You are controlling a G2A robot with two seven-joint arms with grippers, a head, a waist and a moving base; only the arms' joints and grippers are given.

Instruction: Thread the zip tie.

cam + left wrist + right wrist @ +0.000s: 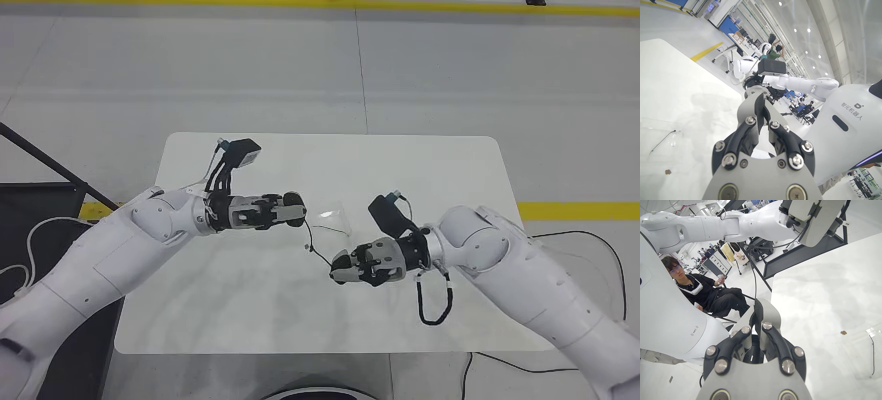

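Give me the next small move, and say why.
Probably keep the left gripper shut on the zip tie and pull it taut. The right gripper is shut on one end; the tie arcs across to the shut left gripper, which seems to hold it.

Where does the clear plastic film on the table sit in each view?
Top view: the clear plastic film lies mid-table, just beyond the left gripper.
Left wrist view: film flat on the white table.
Right wrist view: film flat on the table too.
Landmark in both wrist views: loose thin black zip tie on it.
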